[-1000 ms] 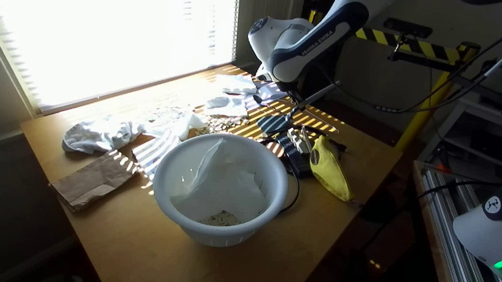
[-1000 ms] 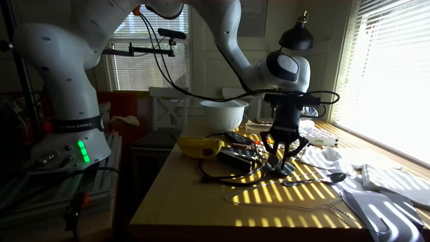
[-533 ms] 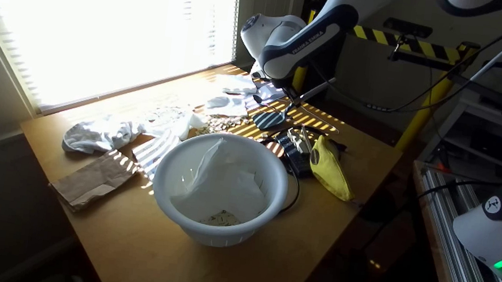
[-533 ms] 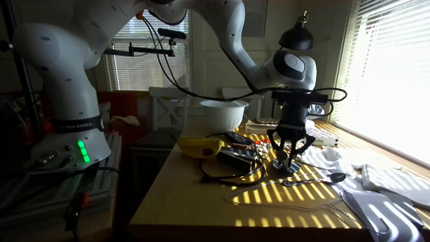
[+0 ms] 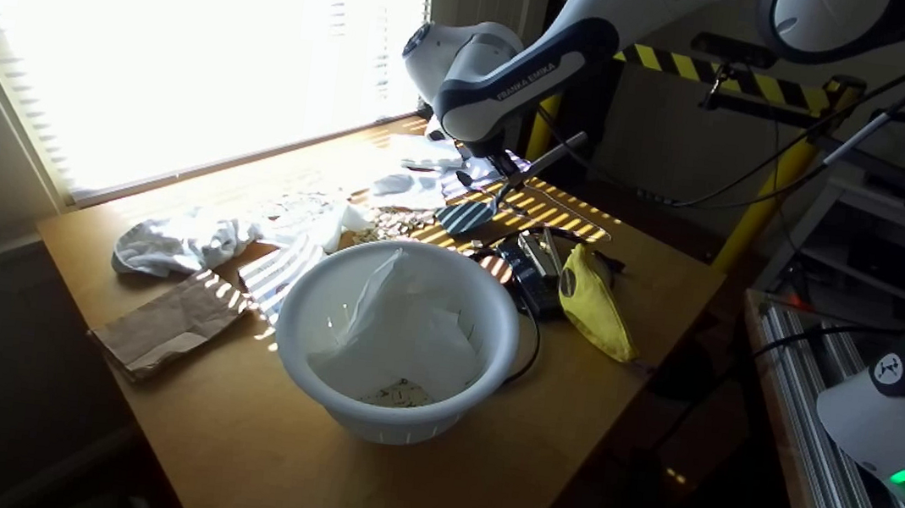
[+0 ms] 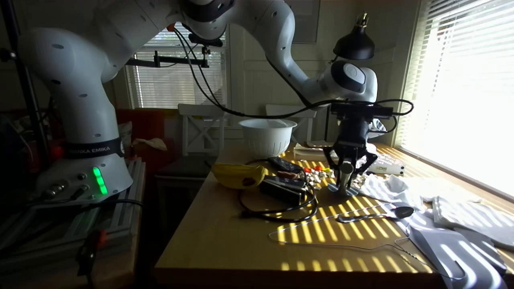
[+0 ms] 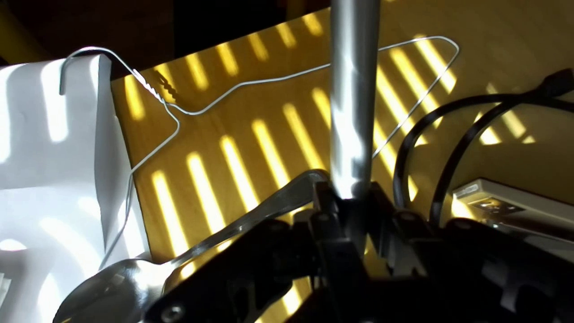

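My gripper (image 7: 352, 199) is shut on the silvery handle of a spatula (image 7: 354, 98), which rises between its fingers in the wrist view. In an exterior view the spatula's dark, flat head (image 5: 465, 217) points down and left, with the handle slanting up to the right from the gripper (image 5: 512, 180). Whether the head touches the table cannot be told. Beside the gripper lies a large shiny spoon (image 7: 112, 287), its handle passing behind the left finger in the wrist view. A bent wire hanger (image 7: 269, 80) lies on the table beyond.
A white colander-like bowl (image 5: 507, 337) stands on the table, with paper inside. Near it lie a yellow pouch (image 5: 596, 304), a black box (image 6: 281, 190) and a looped black cable (image 6: 273, 218). White cloths (image 6: 470, 216), small scattered pieces (image 5: 401, 223) and a brown paper bag (image 5: 172, 324) lie about.
The gripper has carried the spatula toward the window side and slightly upward, still gripping its handle. The bowl, pouch, spoon and wire hanger have stayed in place.
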You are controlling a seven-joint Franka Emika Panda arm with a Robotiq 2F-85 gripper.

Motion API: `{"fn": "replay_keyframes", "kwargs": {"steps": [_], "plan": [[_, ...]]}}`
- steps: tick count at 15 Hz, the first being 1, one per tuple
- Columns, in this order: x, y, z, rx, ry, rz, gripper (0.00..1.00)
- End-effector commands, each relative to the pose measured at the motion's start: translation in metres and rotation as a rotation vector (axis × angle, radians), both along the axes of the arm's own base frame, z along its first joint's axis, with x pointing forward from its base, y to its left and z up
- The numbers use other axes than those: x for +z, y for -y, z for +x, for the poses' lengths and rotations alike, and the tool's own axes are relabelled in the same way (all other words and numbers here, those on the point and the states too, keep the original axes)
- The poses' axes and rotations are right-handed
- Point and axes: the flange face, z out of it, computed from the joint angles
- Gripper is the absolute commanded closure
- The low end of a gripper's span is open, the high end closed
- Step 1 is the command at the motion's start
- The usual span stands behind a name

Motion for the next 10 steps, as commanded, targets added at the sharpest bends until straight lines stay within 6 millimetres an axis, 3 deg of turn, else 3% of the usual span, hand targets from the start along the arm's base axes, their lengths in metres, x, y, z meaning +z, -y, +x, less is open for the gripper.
{"fn": "replay_keyframes", "kwargs": {"steps": [1,5,10], "plan": [[0.009,0.005,-0.001,0.009,-0.008,-0.025,0.94],[0.013,0.012,-0.020,0.002,-0.002,-0.040,0.94],[-0.006,0.008,-0.031,-0.005,-0.018,-0.037,0.94]]}}
